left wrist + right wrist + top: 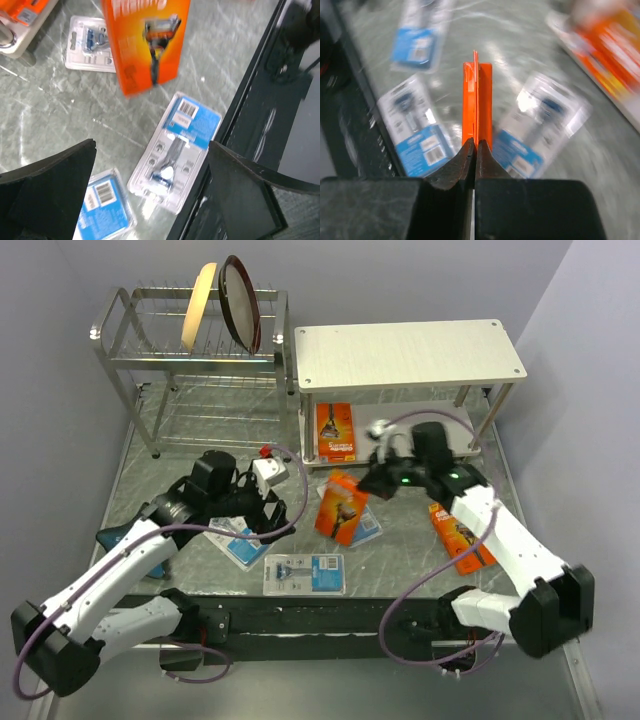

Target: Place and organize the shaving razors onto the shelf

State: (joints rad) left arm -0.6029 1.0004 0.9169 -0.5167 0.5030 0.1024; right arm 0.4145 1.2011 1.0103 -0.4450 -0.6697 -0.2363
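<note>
Three orange packs show from above: the shelved pack lies on the lower board of the shelf, the table pack lies on the table at the right, and the held pack hangs tilted in the right gripper, just before the shelf. Left wrist view: the left gripper is spread wide over a clear pack (its barcode showing). Right wrist view: the right gripper's jaws pinch the held pack's thin edge.

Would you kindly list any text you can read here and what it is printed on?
No text reads clearly.
Upright orange pack: white lettering cut off by the frame edge.
Clear pack: barcode on blue card, digits too small.
Orange pack on the shelf: print too small.
</note>
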